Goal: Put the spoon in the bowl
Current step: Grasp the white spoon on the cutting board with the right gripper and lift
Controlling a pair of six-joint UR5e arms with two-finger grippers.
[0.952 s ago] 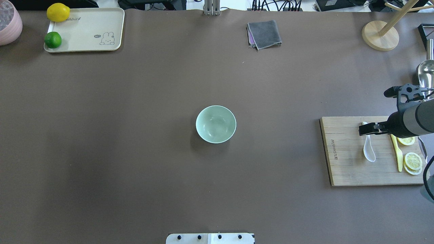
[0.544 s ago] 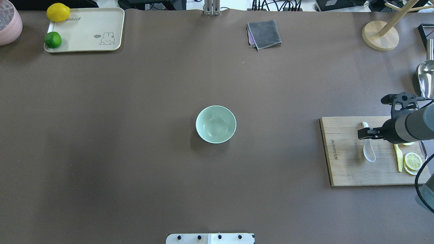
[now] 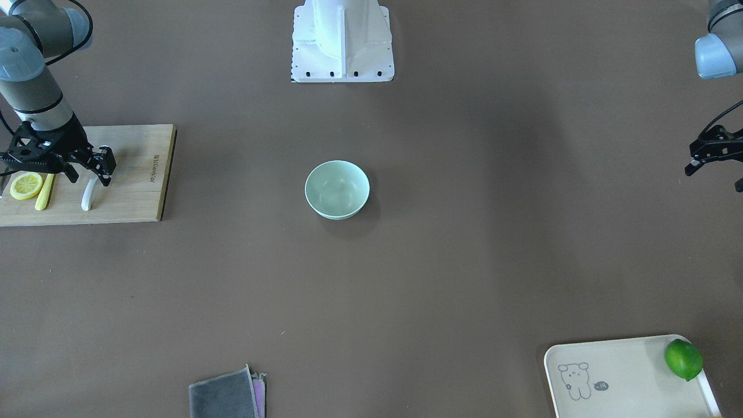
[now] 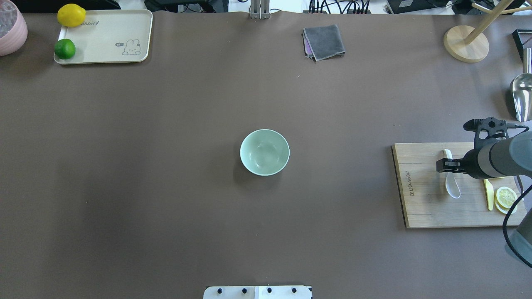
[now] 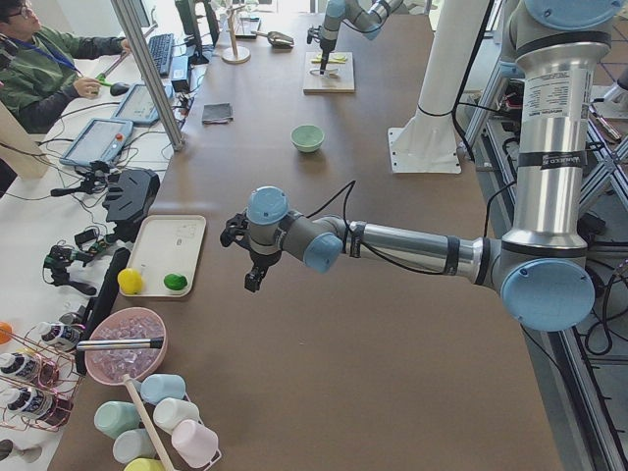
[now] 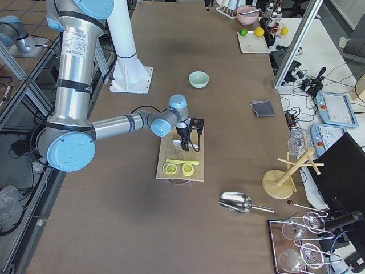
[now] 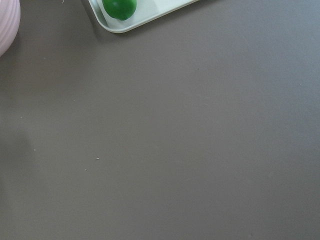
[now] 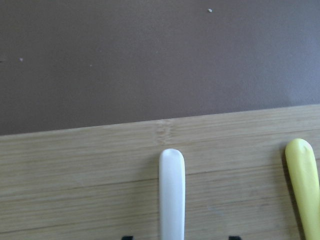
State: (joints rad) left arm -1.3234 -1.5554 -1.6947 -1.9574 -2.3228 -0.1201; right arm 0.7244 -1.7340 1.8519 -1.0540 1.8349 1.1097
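Note:
The white spoon (image 4: 452, 187) lies on the wooden cutting board (image 4: 424, 207) at the table's right, handle pointing away from the robot. It also shows in the front view (image 3: 87, 196). My right gripper (image 4: 447, 165) is open and low over the handle, one finger on each side. In the right wrist view the handle (image 8: 172, 190) runs down between the two fingertips at the bottom edge. The mint-green bowl (image 4: 264, 152) stands empty at the table's centre. My left gripper (image 3: 714, 174) is open and empty, far off over the table's left side.
A yellow knife (image 4: 488, 194) and lemon slices (image 4: 506, 197) lie on the board beside the spoon. A tray (image 4: 104, 37) with a lime and a lemon is at the far left. A grey cloth (image 4: 324, 41), a wooden stand (image 4: 465, 43) and a metal scoop (image 4: 521, 93) are further back.
My right arm has moved a little toward the robot and to the left, bringing the open gripper lower over the spoon's handle. The spoon and bowl have not moved.

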